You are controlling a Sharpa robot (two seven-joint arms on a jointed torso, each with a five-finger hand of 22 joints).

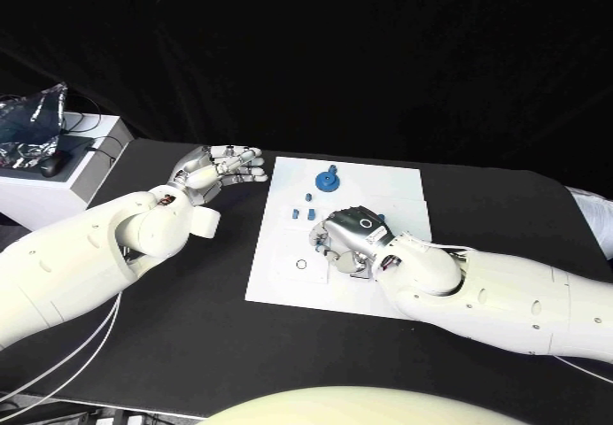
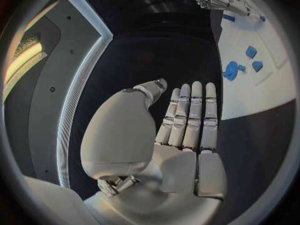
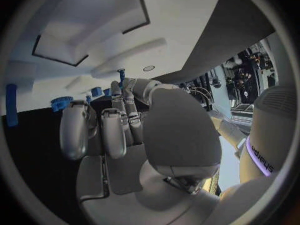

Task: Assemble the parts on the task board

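Over the board [image 1: 384, 177], right hand [image 1: 347, 237] hunched low, fingers curled toward a small blue peg [image 3: 121, 73], grip uncertain. Farther up, gear [image 1: 329, 181] and small parts [image 1: 304, 213] lying loose. Off the board's edge, left hand [image 1: 220, 168] flat, holding nothing, probably kept clear.

Two glossy white arms of rounded, bulbous shell segments, each ending in a silver metallic hand: left hand [image 1: 214, 168], right hand [image 1: 350, 234]. Segmented silver fingers [image 2: 190, 112] have pale pads. Thin white cables trail beside the left forearm; small dark screw holes dot the shells
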